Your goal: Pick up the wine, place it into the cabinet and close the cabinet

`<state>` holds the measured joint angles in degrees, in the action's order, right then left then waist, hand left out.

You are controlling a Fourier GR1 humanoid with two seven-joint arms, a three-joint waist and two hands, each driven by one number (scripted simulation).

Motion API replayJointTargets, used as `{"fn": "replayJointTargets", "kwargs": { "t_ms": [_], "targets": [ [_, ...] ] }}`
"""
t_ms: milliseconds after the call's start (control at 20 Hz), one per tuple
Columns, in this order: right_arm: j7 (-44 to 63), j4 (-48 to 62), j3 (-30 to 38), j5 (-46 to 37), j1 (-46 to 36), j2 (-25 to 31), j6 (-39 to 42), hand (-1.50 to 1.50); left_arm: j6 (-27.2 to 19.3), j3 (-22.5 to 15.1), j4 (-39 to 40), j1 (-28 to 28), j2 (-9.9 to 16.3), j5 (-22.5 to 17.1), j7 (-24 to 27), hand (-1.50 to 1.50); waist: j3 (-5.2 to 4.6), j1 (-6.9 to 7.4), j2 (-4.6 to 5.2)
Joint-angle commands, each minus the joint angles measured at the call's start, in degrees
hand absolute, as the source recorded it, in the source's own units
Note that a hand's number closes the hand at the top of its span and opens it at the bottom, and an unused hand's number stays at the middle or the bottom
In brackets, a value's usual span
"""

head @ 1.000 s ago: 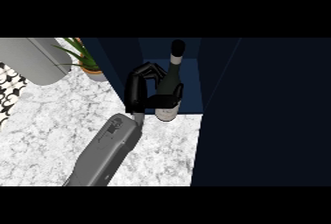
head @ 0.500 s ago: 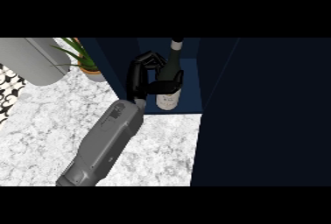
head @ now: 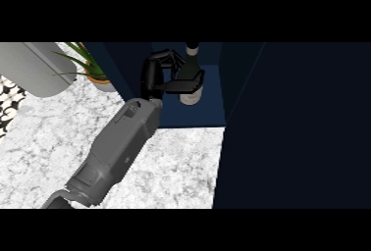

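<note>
Wine (head: 191, 78) was being moved deeper into the cabinet (head: 190, 117), robot hand (head: 164, 76) curled around it; release and door closing remained.

Dark wine bottle (head: 191, 73), navy cabinet (head: 290, 122), seemingly white-grey marbled counter (head: 43, 147).

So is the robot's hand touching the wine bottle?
Touching. In the head view the left hand has its thumb and fingers curled round the wine bottle inside the cabinet.
</note>
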<state>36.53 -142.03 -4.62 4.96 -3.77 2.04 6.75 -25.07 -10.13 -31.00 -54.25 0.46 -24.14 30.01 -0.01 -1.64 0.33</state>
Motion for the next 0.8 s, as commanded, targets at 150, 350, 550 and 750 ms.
{"fn": "replayJointTargets", "kwargs": {
  "t_ms": [150,350,550,750],
  "targets": [
    [3.61,-6.31,-0.65,2.67,-0.18,0.28,-0.85,-1.5,0.09,4.56,9.1,-4.03,0.88,0.98,7.98,1.5,-0.03,-0.57,0.28],
    [0.06,-3.77,-2.15,1.56,0.83,-0.56,0.15,-1.5,-2.93,5.4,13.98,-9.69,-0.45,-0.18,8.62,1.5,-0.02,-1.72,0.63],
    [0.68,-3.46,-1.27,3.01,-0.25,-0.3,0.02,-1.5,-0.46,6.84,16.76,-10.29,-0.04,-0.3,9.96,1.5,-0.01,-1.27,0.6],
    [0.91,-4.18,-3.14,1.08,0.45,-1.25,-0.64,-1.5,0.69,10.22,18.28,-10.68,-0.37,-2.67,9.96,1.5,-0.03,-1.35,0.58]
  ]
}}
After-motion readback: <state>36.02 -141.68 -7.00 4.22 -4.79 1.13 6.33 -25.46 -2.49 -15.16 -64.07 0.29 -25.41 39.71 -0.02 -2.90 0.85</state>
